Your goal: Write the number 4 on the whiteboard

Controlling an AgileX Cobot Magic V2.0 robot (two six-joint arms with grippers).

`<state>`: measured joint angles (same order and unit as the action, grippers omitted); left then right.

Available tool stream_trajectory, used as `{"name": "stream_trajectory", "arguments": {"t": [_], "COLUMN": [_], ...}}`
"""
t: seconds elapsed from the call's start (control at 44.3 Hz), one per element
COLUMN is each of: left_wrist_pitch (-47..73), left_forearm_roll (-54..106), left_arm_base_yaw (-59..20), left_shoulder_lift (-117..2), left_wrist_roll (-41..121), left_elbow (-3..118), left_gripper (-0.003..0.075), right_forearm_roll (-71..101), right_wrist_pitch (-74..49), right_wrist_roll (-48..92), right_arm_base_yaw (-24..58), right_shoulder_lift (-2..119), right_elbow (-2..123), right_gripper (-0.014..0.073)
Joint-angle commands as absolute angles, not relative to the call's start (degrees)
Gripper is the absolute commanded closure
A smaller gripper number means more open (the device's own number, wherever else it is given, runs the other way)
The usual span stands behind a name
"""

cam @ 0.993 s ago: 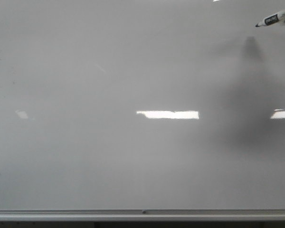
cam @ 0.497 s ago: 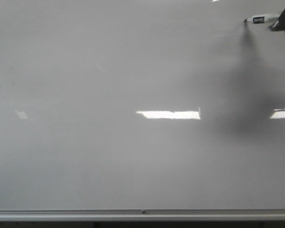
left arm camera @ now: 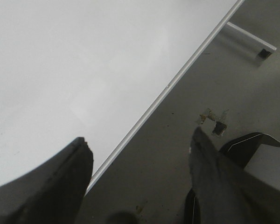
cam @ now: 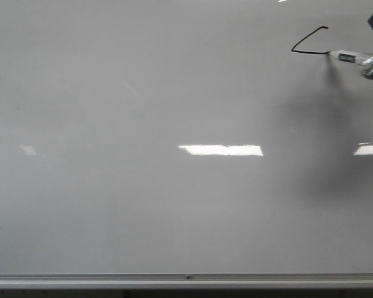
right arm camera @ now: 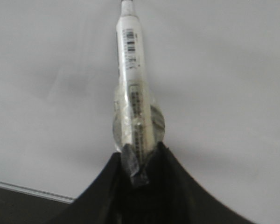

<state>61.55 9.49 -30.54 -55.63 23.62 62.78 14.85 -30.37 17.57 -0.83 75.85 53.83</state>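
Observation:
The whiteboard [cam: 174, 124] fills the front view, glossy grey-white, with a silver rail [cam: 186, 280] along its near edge. At its far right a thin black stroke [cam: 308, 40] slants down and turns into a short crossbar: part of the number 4. A white marker [cam: 348, 57] rests its tip at the crossbar's end. My right gripper [right arm camera: 139, 151] is shut on the marker [right arm camera: 132, 70], wrapped in clear tape near the fingers. My left gripper [left arm camera: 140, 149] stands open and empty over the board's rail [left arm camera: 168, 86] and dark floor.
Bright light reflections [cam: 221, 149] lie across the board's middle. The arm's shadow [cam: 326, 143] darkens the right side. In the left wrist view a dark floor [left arm camera: 224, 79] with scraps of tape [left arm camera: 212, 121] lies beyond the board's edge.
The marker came down onto the board and drew a slanted stroke down-left, then a crossbar to the right. One second ago the board was blank.

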Motion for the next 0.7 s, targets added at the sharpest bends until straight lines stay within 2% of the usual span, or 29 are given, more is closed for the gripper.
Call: {"name": "stream_trajectory", "arguments": {"t": [0.0, 0.361, 0.677], "left_wrist_pitch": [58.4, 58.4, 58.4], "left_forearm_roll": [10.6, 10.6, 10.6], "left_arm_base_yaw": [-30.5, -30.5, -30.5], "left_shoulder_lift": [-55.0, -55.0, -55.0], "left_wrist_roll": [23.0, 23.0, 23.0], "left_elbow": [64.2, 64.2, 64.2], "left_gripper": [0.028, 0.028, 0.028], "right_forearm_roll": [14.4, 17.0, 17.0], "right_wrist_pitch": [-27.7, -24.8, -21.4], "right_wrist_roll": [17.9, 17.9, 17.9], "right_arm_base_yaw": [-3.2, 3.5, 3.1], "right_shoulder_lift": [73.7, 68.2, 70.9], "right_elbow": [55.7, 55.7, 55.7], "right_gripper": [0.0652, 0.0652, 0.0652]}}
